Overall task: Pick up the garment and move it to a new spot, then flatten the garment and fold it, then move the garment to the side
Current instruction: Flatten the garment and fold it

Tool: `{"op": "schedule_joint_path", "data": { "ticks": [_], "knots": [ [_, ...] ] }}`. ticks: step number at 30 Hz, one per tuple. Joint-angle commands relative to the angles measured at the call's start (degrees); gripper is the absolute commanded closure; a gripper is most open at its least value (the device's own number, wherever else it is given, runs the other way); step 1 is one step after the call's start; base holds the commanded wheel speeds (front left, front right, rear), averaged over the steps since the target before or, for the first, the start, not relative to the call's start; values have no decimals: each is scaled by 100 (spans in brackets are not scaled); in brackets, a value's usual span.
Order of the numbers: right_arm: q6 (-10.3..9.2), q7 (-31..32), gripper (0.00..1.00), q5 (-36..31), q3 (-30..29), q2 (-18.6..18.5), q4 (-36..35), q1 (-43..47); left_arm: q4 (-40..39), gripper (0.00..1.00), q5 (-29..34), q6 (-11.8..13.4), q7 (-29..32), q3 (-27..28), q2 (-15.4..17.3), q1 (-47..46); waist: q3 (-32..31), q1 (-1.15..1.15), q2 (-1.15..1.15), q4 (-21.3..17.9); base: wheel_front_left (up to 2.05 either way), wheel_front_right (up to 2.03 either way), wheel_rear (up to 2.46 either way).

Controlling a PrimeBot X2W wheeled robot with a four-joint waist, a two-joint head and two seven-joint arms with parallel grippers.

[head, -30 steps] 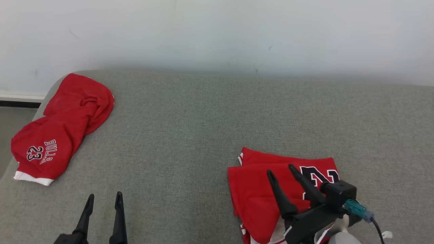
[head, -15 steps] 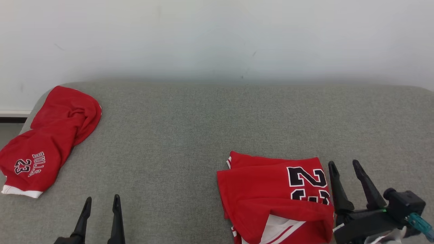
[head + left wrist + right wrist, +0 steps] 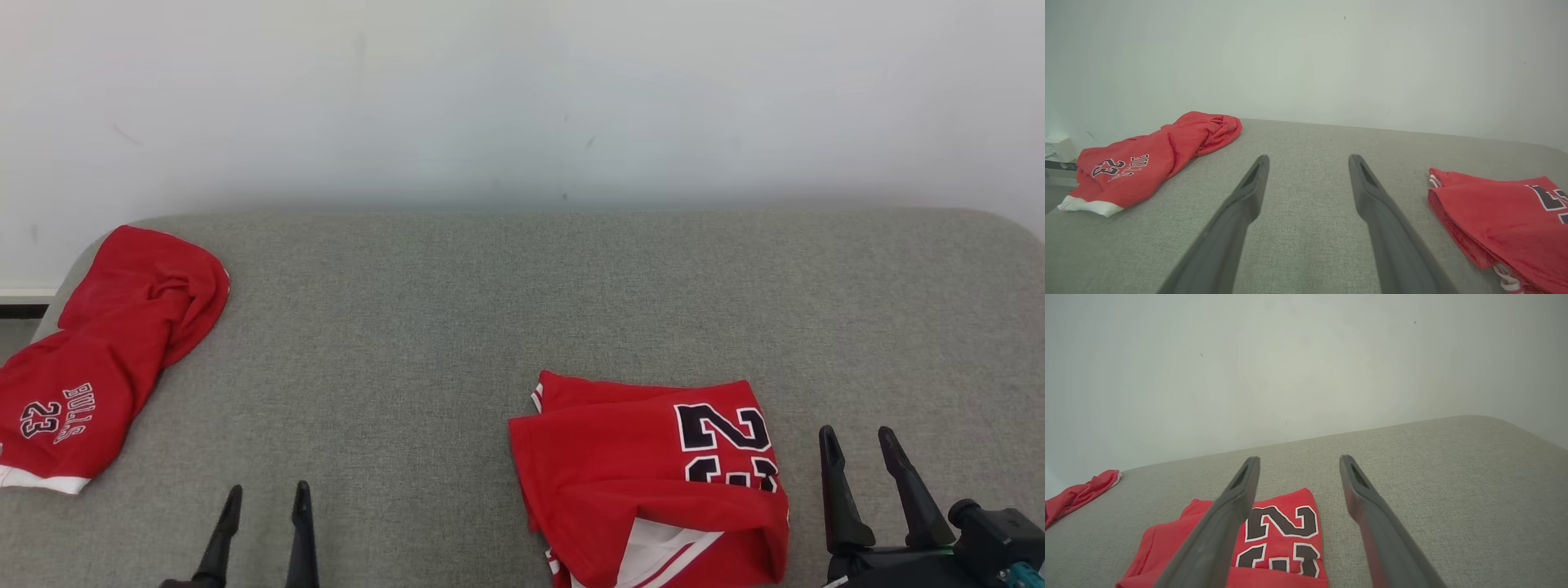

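A folded red jersey (image 3: 645,474) with a black 23 lies on the grey fabric surface (image 3: 457,327), front right of centre. My right gripper (image 3: 856,433) stands open just to its right, clear of the cloth and holding nothing. In the right wrist view the right gripper (image 3: 1299,459) points over the jersey's (image 3: 1282,526) right edge. My left gripper (image 3: 269,490) is open and holding nothing at the front left. In the left wrist view the left gripper (image 3: 1308,159) is over bare fabric, and the jersey (image 3: 1502,212) lies to its right.
Crumpled red shorts (image 3: 98,351) printed BULLS 23 lie on the surface's far left corner, also seen as shorts (image 3: 1151,163) from the left wrist. A white wall (image 3: 522,98) rises behind the surface. The rounded left edge drops to the floor (image 3: 16,314).
My right gripper has come off the top of the jersey and moved to its right, still open. The head camera has shifted, so the whole scene sits lower and further left.
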Motion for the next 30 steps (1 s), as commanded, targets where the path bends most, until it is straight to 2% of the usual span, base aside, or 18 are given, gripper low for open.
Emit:
{"op": "schedule_joint_path", "data": {
  "ticks": [1,4,13,18,23,30],
  "knots": [
    [-17,-32,0,-30,-25,22,-20,53,29,0,6,-27,-20,-86,-11,83,-4,0,0,8,0,0,0],
    [-17,-12,0,-72,-15,61,-5,92,172,0,-106,-42,-20,-494,-11,101,-6,0,0,23,0,0,0],
    [-17,3,0,-116,55,84,12,3,796,0,-521,-28,-20,-2559,42,-117,66,0,0,-59,0,0,0],
    [-17,-6,0,-98,85,81,11,-71,1180,0,-859,-29,-19,-3387,111,-355,193,0,0,-206,0,0,0],
    [-17,-25,0,-104,80,80,23,-139,1477,0,-1139,-29,-20,-3823,138,-614,336,0,0,-391,0,0,0],
    [-17,-51,0,-111,84,105,34,-235,1804,0,-1479,-30,-20,-4073,139,-940,500,0,0,-589,0,0,0]
  ]
}}
